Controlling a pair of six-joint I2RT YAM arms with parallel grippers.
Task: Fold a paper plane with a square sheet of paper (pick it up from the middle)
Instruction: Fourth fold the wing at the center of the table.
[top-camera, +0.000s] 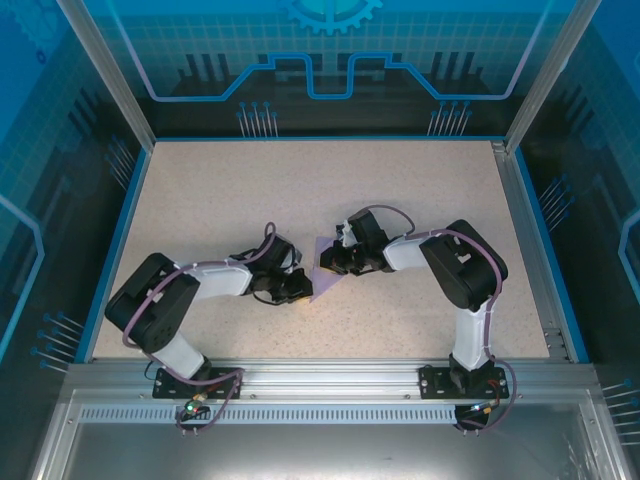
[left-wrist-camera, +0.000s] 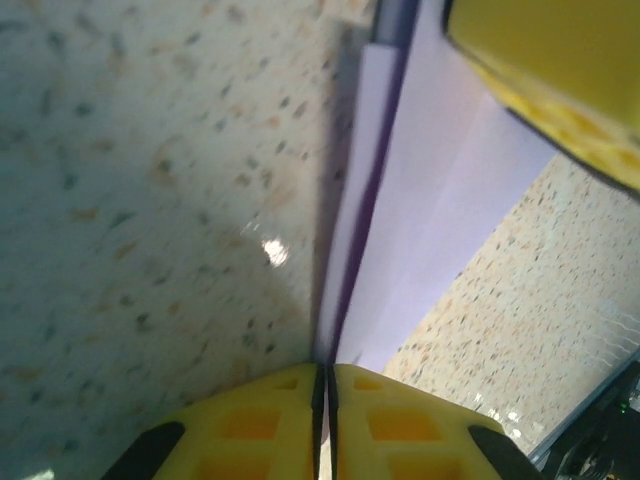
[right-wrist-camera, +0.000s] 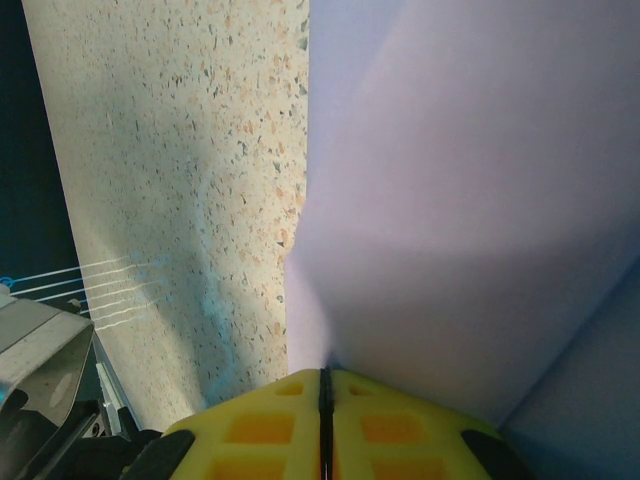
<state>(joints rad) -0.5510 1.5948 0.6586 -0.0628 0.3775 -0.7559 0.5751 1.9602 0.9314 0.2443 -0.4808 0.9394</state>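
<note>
Lavender paper sheet (top-camera: 322, 272), folded into layers, is sitting at the middle of the speckled table (top-camera: 420, 190) between both arms. The left gripper (left-wrist-camera: 326, 385) is pinching its near-left edge, jaws pressed nearly together. The right gripper (right-wrist-camera: 326, 380) is at the middle of the sheet, by its left folded edge, jaws slightly open.
</note>
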